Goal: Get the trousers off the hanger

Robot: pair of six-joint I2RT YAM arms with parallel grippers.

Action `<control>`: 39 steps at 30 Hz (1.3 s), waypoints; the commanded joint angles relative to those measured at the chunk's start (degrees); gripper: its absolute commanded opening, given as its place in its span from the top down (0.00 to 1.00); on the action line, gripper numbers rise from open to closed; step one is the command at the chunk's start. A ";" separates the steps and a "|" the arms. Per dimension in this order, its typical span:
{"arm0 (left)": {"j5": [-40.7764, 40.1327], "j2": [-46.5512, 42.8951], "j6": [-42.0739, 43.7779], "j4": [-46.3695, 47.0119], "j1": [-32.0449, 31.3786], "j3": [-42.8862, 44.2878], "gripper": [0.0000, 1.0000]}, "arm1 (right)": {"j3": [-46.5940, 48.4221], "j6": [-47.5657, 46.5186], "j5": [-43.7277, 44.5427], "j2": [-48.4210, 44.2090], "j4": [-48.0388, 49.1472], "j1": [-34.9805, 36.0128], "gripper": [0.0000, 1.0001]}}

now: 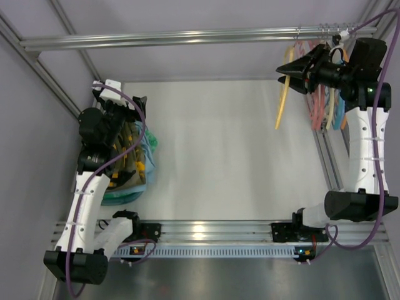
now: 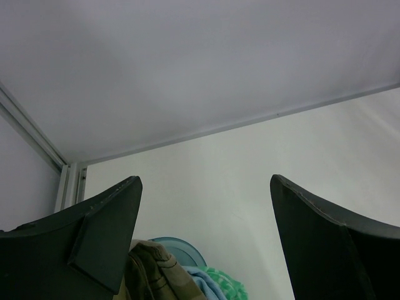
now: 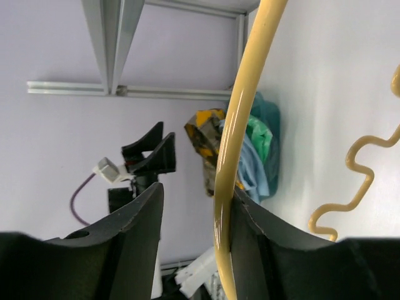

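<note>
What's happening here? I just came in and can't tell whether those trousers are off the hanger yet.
The limp camouflage-patterned trousers lie heaped with light blue clothes at the left side of the table, beneath the open left tool. Up by the rail, the bare, thin pale yellow plastic hanger sits between the fingers of the right tool, with a gap on one side, so not clamped. The removal looks done.

The left arm point(image 1: 84, 206) and right arm point(image 1: 364, 150) have white shells between black joint housings, and a purple cable point(image 1: 144, 122) trails each. The left gripper point(image 2: 206, 187) and right gripper point(image 3: 199, 190) carry broad, matte black, wedge-shaped fingers point(image 2: 106, 231). A small red light point(image 1: 370, 89) shows on the right wrist.
</note>
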 commanded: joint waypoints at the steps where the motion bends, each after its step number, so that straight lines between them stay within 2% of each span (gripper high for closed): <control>1: 1.38 0.62 1.11 3.08 -0.21 2.69 0.11 | -0.98 -5.15 5.41 -5.08 -1.52 -0.55 0.54; 3: 1.47 0.88 1.20 3.34 -0.12 2.60 0.10 | -1.86 -7.78 9.27 -6.31 -2.66 -0.55 0.50; 4: 1.91 0.97 1.38 3.43 -0.21 2.60 0.10 | -2.21 -9.79 10.94 -7.36 -4.23 -0.46 0.43; 5: 1.91 1.06 1.29 3.52 -0.21 2.43 0.10 | -2.48 -10.68 13.83 -8.07 -4.86 -0.46 0.43; 6: 2.00 1.06 1.38 3.61 -0.12 2.34 0.10 | -2.65 -11.56 15.08 -8.60 -5.39 -0.46 0.43; 8: 2.26 1.06 1.29 3.79 -0.21 2.16 0.10 | -3.62 -14.02 16.23 -10.35 -5.83 -0.46 0.35; 10: 2.26 1.32 1.11 3.79 -0.21 2.07 0.10 | -5.02 -15.43 16.67 -12.11 -5.83 -0.46 0.33; 14: 0.95 1.93 0.94 2.83 -0.30 2.42 0.10 | -7.57 -20.44 21.83 -15.19 -7.06 -0.28 0.19; 15: 0.77 2.54 0.85 2.04 -0.30 2.86 0.10 | -8.62 -21.41 23.07 -16.32 -7.76 -0.37 0.18; 16: 0.51 3.07 0.33 0.98 -0.30 3.39 0.07 | -9.24 -23.68 24.30 -16.95 -8.11 -0.37 0.17; 19: -0.46 5.27 -0.82 -6.21 -0.30 6.81 0.02 | -11.87 -29.64 28.44 -19.49 -7.77 -0.37 0.02; 21: -0.46 7.20 -1.26 -12.27 -0.30 10.15 0.02 | -14.68 -33.00 29.94 -22.21 -5.06 -0.28 0.00; 22: -0.12 7.91 -1.35 -14.30 -0.21 12.77 0.02 | -15.65 -37.80 29.51 -23.18 -3.91 -0.19 0.01; 25: 2.95 10.89 -1.17 -23.26 -0.21 17.95 0.02 | -18.65 -46.08 26.70 -25.91 -1.44 0.51 0.01; 27: 5.15 13.18 -0.56 -29.57 -0.21 20.08 0.02 | -18.74 -48.13 23.10 -25.83 -2.13 0.95 0.01; 30: 5.70 15.12 -3.09 -35.39 -0.21 22.46 0.02 | -19.78 -51.02 20.80 -25.91 -2.41 4.45 0.01; 33: 3.50 15.30 -4.16 -39.79 -0.21 22.90 0.02 | -22.69 -53.40 27.63 -27.23 1.89 15.94 0.01; 34: 1.75 14.77 -4.25 -40.76 -0.21 22.90 0.02 | -23.30 -54.97 32.09 -27.41 3.56 23.81 0.00; 35: 1.21 14.42 -4.25 -41.82 -0.12 22.90 0.02 | -23.74 -55.95 32.75 -27.24 3.92 27.63 0.01; 37: 0.51 13.19 -3.90 -43.49 -0.21 22.03 0.02 | -25.15 -56.22 33.36 -26.18 4.54 32.39 0.01; 39: 0.50 10.65 -3.55 -44.20 -0.21 21.06 0.02 | -27.69 -56.30 33.72 -25.65 6.55 33.73 0.00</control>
